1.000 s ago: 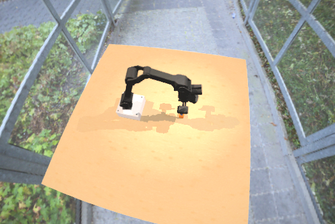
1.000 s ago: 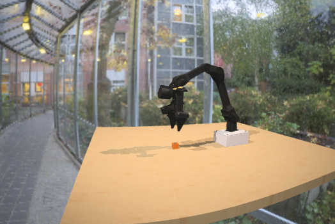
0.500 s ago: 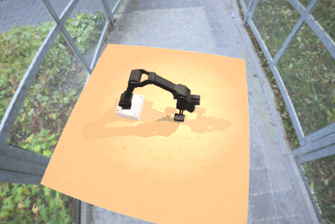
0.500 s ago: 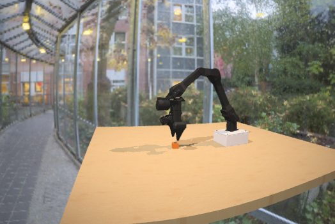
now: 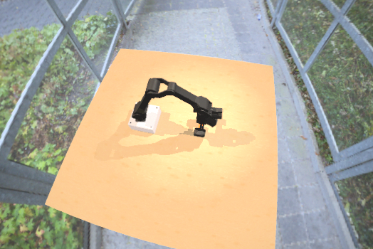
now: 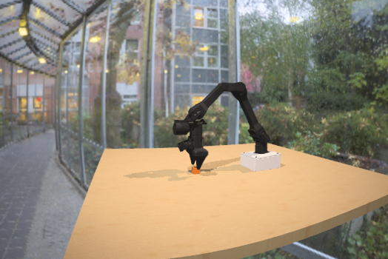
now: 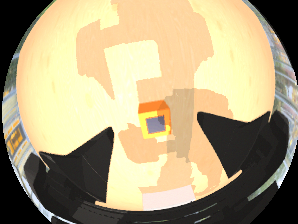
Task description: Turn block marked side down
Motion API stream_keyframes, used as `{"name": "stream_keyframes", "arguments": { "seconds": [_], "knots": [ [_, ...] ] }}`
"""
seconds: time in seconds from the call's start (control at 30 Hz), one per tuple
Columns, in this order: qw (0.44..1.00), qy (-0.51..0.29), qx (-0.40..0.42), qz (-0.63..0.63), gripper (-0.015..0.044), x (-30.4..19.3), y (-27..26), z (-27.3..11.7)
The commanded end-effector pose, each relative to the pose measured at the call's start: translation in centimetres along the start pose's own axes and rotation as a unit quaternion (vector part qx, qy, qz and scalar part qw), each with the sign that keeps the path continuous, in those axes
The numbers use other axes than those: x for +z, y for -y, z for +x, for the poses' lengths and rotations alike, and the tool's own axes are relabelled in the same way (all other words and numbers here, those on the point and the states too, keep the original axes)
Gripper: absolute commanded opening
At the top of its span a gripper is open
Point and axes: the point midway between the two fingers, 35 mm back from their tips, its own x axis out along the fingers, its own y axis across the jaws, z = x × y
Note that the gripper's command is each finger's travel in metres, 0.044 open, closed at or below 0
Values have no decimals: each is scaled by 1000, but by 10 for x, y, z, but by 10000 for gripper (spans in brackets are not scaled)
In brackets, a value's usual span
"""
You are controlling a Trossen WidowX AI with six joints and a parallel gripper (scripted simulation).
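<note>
The small orange block (image 6: 195, 170) (image 7: 155, 123) sits on the table (image 5: 171, 196) (image 6: 222, 208) (image 7: 55, 75). In the wrist view its upper face shows a blue-grey square inside a yellow border, facing up, with a plain orange side beyond it. In the top view the gripper hides nearly all of the block. My gripper (image 5: 200, 131) (image 6: 195, 166) (image 7: 156, 123) is open and points down just above the block. In the wrist view one finger is on each side of the block, with a gap on both sides, and nothing is held.
The white base box (image 5: 152, 122) (image 6: 261, 162) (image 7: 168, 197) of the arm stands on the table, to the left in the top view and to the right in the exterior view. The arm arches from it over to the block. Arm shadows lie around the block.
</note>
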Motion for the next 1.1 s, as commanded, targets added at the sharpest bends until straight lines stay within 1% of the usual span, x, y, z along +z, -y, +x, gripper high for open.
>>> {"name": "stream_keyframes", "arguments": {
  "seconds": [0.0,0.27,0.67,1.07],
  "knots": [
    [1000,-3,-1,-3,440,-2,1,7],
    [1000,-3,-1,-3,440,-3,1,18],
    [1000,-3,-1,-3,125,-3,1,18],
    [1000,-3,-1,-3,45,-3,1,18]
  ]
}}
